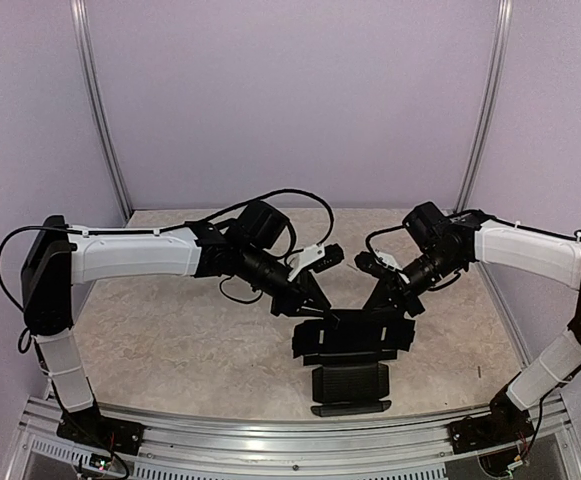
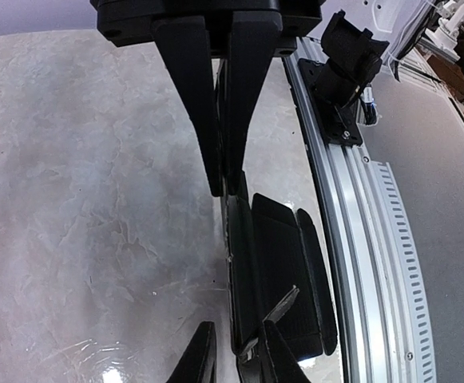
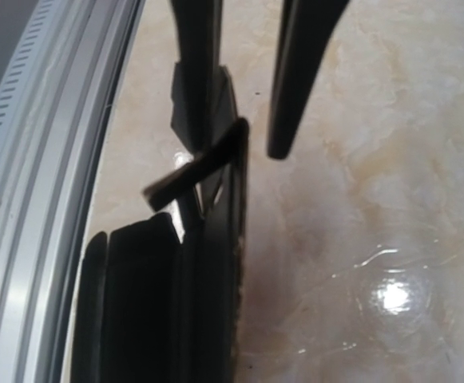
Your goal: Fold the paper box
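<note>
On beige marbled table [image 1: 170,340], near front rail [image 1: 270,445], held paper box [image 1: 350,345] half-folded with one panel raised, straddling its left end with parted left tool [image 1: 307,302] and pinching its right end in closed right tool [image 1: 395,305], seemingly to brace panel for creasing.

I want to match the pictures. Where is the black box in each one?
Top external: box low in the middle, between the two arms.
Left wrist: box low, just right of centre.
Right wrist: box at the bottom left.
Shared landmark: the silver rail, which runs right beside the box in every view.
</note>
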